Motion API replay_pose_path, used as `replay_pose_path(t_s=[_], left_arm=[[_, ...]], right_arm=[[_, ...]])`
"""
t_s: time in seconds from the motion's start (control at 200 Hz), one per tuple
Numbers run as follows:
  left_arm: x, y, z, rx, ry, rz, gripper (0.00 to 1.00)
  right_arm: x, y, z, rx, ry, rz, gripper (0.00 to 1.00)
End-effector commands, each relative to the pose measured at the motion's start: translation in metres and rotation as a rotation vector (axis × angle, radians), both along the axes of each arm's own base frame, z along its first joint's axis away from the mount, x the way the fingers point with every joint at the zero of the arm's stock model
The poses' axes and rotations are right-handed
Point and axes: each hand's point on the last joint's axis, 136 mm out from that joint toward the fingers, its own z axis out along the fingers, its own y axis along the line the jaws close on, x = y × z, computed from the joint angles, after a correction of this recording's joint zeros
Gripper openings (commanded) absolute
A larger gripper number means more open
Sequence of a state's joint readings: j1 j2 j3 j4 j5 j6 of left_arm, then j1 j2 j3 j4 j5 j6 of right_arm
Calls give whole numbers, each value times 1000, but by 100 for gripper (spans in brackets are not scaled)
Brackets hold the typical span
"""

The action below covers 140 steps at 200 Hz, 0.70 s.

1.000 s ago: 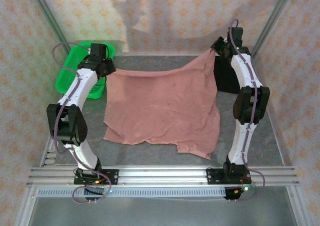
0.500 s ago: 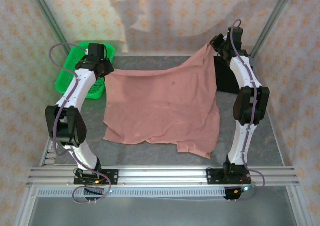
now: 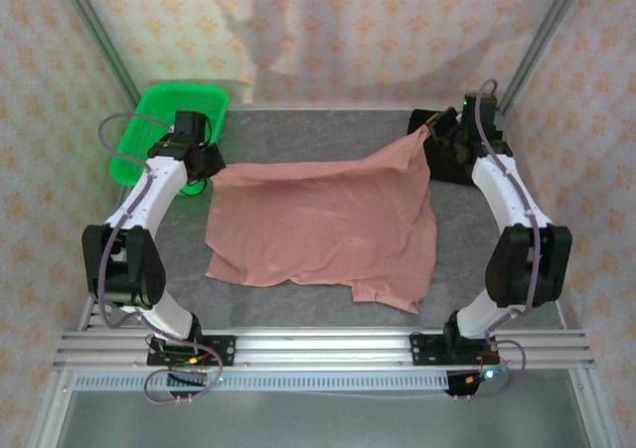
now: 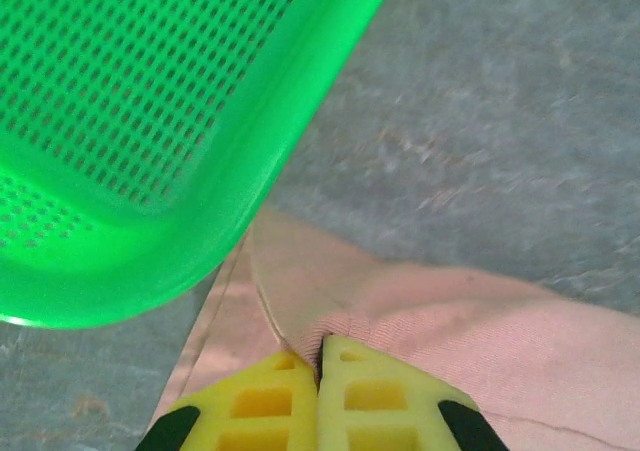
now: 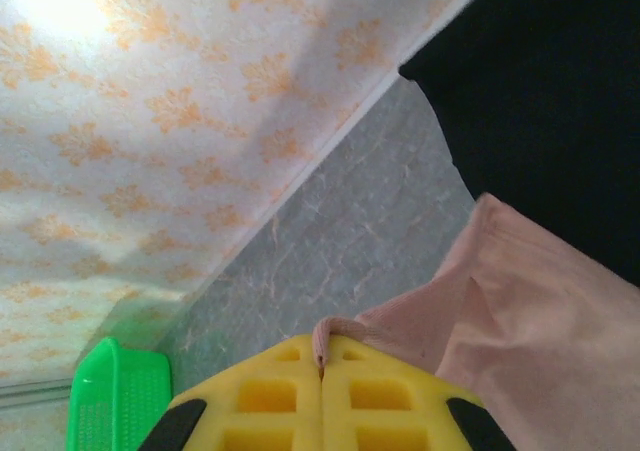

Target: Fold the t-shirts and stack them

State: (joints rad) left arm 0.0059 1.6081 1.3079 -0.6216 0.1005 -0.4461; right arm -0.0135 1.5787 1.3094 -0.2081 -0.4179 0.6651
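Pink t-shirt stretches between the left hand and right hand, each pinching a far corner.

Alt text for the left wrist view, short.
The left gripper, yellow-fingered, is shut on the edge of a salmon-pink cloth t-shirt over the grey mottled table. A green plastic mesh basket sits at upper left, close beside the pinched edge.

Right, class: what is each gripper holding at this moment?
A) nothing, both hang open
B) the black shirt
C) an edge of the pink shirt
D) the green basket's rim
C: the left gripper and the right gripper are each shut with a fold of the pink shirt pinched between the tips.
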Motion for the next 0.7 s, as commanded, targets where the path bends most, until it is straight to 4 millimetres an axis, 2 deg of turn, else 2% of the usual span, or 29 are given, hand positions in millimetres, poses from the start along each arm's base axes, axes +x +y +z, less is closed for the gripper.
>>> replay_pose_path(t_s=[0.0,0.15,0.46,0.696], left_arm=[[-15,4,-7,1,30,18,0],[-18,9,-19,29,66,23,0],[4,20,-26,74,95,19,0],[10,27,-37,94,122,22,0]], right_arm=[[-20,-5,-16,17,44,-44,0],[-45,-5,-32,60,74,-70,0],[-71,-2,-39,69,105,-65,0],[-98,-4,-46,61,142,-72,0]])
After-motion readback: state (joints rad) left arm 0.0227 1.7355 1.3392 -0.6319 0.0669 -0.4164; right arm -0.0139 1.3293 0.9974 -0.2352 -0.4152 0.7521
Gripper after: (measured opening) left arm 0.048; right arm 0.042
